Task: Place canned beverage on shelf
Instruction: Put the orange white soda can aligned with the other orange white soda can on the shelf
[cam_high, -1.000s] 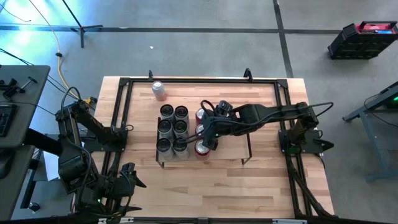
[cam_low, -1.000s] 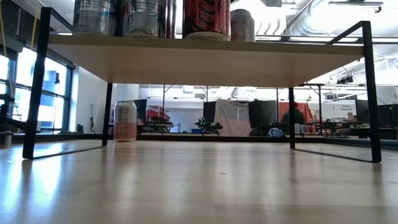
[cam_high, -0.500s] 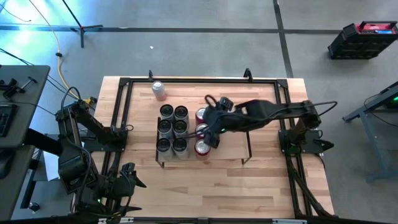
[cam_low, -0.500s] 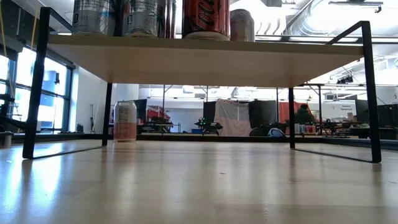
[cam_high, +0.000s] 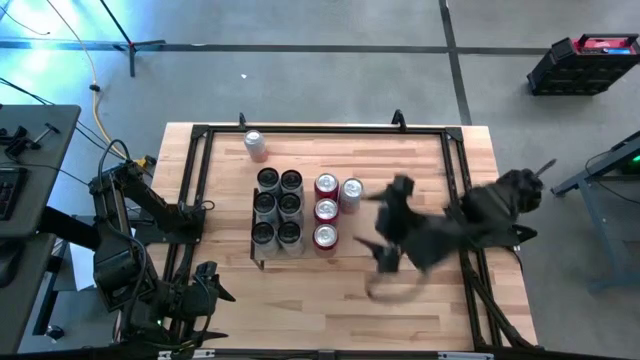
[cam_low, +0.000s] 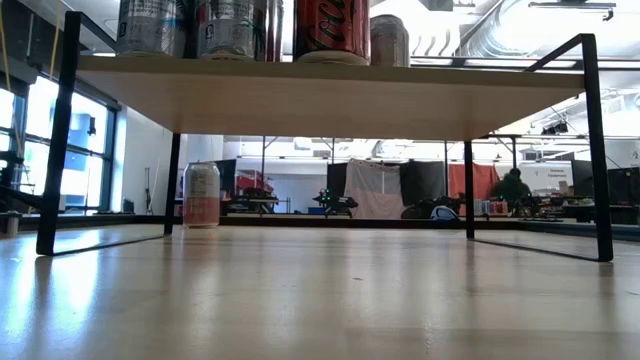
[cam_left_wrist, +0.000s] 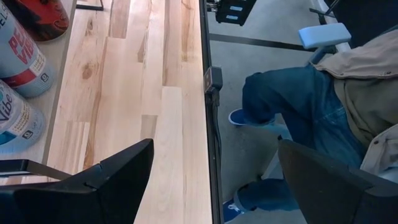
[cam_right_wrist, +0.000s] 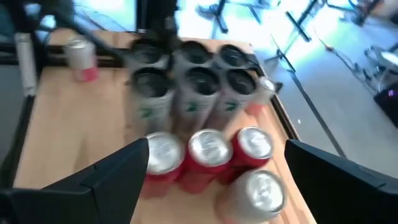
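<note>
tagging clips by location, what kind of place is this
Most likely a robotics lab or workshop in an open industrial hall. The wooden table stands on a bare concrete floor, exposed ducts run overhead, and more benches with equipment fill the room behind the shelf.

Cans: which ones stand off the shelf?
The pink-and-white can near the table's far edge and another by the left arm; every other can stands on the shelf.
</note>
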